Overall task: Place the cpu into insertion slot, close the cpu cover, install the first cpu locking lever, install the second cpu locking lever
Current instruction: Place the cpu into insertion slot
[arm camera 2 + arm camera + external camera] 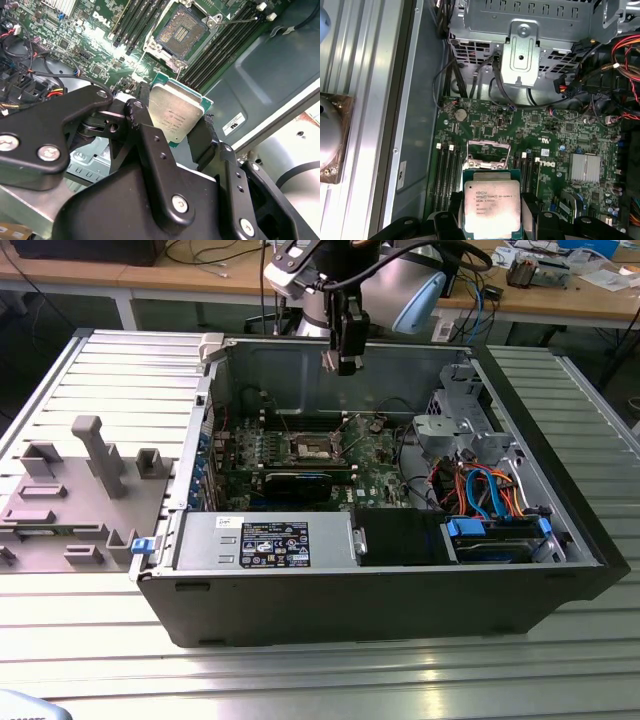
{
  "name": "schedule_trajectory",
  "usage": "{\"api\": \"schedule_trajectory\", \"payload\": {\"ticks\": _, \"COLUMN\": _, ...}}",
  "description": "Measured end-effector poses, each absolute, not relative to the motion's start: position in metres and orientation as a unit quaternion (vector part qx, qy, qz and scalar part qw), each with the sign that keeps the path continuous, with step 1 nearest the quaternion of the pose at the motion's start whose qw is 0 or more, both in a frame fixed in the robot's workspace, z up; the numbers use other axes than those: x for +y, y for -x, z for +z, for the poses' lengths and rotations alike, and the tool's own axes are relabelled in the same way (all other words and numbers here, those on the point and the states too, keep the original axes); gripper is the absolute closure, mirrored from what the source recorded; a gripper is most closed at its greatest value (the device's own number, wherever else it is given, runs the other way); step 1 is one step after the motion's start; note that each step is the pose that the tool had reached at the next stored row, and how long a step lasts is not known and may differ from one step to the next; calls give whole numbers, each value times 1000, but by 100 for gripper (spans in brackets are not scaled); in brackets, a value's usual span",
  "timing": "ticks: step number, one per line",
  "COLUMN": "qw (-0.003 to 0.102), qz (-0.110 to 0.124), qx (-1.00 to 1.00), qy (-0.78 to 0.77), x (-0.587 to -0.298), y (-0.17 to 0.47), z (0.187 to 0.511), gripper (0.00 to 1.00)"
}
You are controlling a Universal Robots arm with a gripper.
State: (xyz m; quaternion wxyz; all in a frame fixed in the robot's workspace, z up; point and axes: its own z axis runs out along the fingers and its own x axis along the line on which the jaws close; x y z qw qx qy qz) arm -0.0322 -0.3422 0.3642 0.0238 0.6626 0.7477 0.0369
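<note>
Cpu (pixel 491 206) gripped in mid-air over the board

Gripper (pixel 171 116) clenched on the chip's two opposite edges, metal top facing both wrist views. Chip hangs above the green motherboard (pixel 545 130), apart from the insertion slot (pixel 181 31), whose contact field lies bare. The cpu cover (pixel 487 146) seems swung up at the slot's edge; partly hidden. In the exterior view the arm hangs over the open computer case (pixel 350 590).

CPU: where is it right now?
In the second wrist view, the cpu is clamped in the gripper, held above the green motherboard, not yet in the open insertion slot.
</note>
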Motion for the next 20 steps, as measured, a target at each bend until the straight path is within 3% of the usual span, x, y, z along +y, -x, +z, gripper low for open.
{"api": "schedule_trajectory", "payload": {"ticks": 20, "qw": 24, "qz": 36, "qx": 735, "qy": -677, "x": -342, "y": 32, "z": 364, "gripper": 45}}
